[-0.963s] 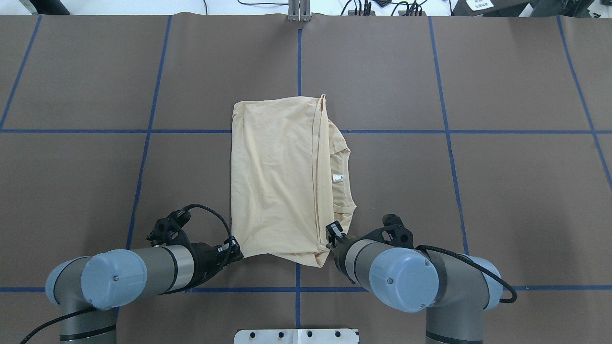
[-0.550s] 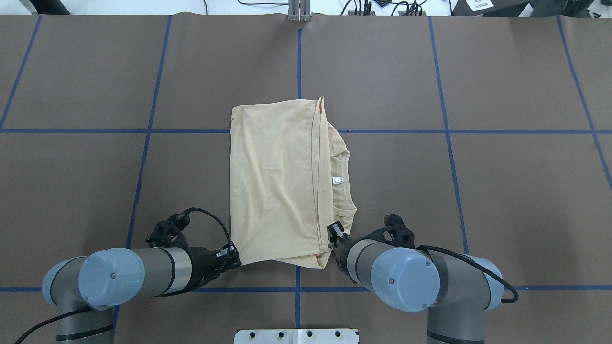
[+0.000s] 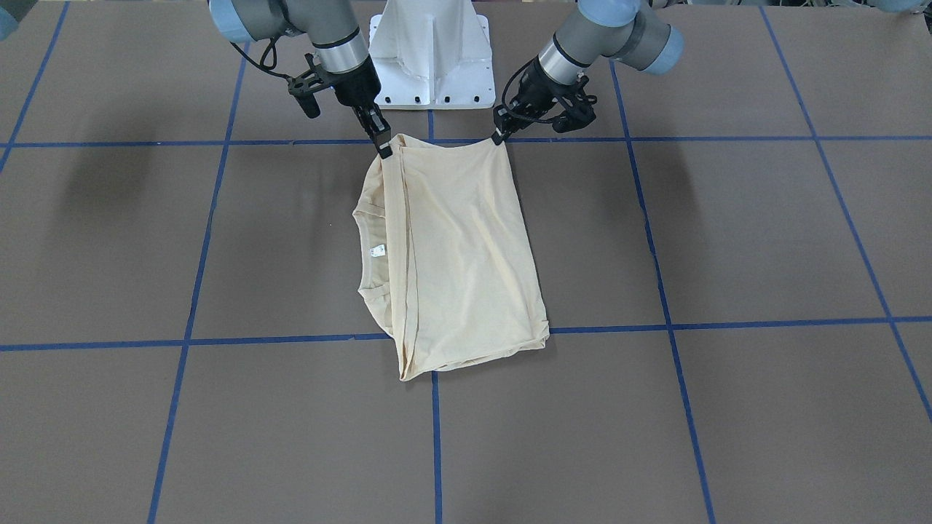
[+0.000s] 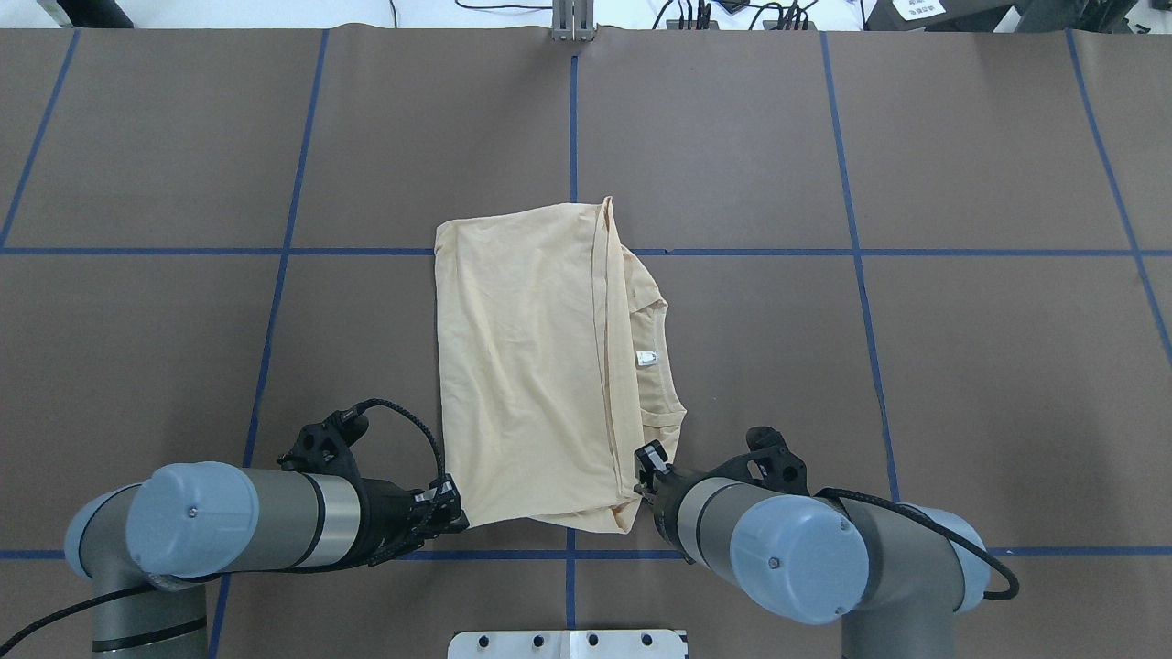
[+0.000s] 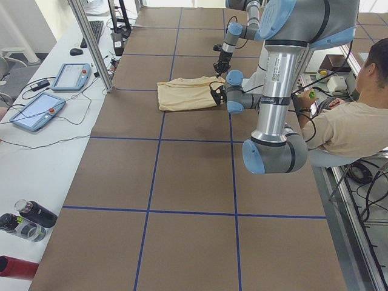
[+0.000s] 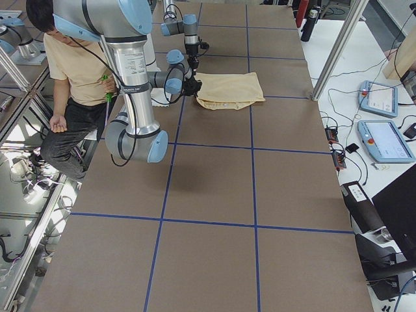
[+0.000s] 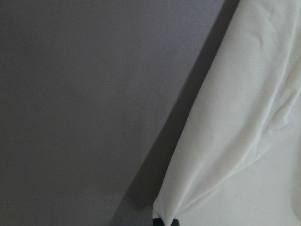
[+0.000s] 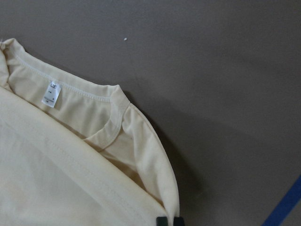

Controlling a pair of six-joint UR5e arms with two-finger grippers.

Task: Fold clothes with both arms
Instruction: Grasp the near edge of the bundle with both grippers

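Brown table (image 3: 728, 240): L fingers (image 3: 500, 132), R fingers (image 3: 382, 144) pinch shirt (image 3: 466, 255).

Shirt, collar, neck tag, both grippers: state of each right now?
shirt: folded into a rectangle, lying on the table, its two robot-side corners pinched.
collar: uncovered, sticking out from under the folded layer on the robot's right side.
neck tag: exposed, facing up.
left gripper: jaws shut on the shirt's near-left corner.
right gripper: jaws shut on the shirt's near-right corner.
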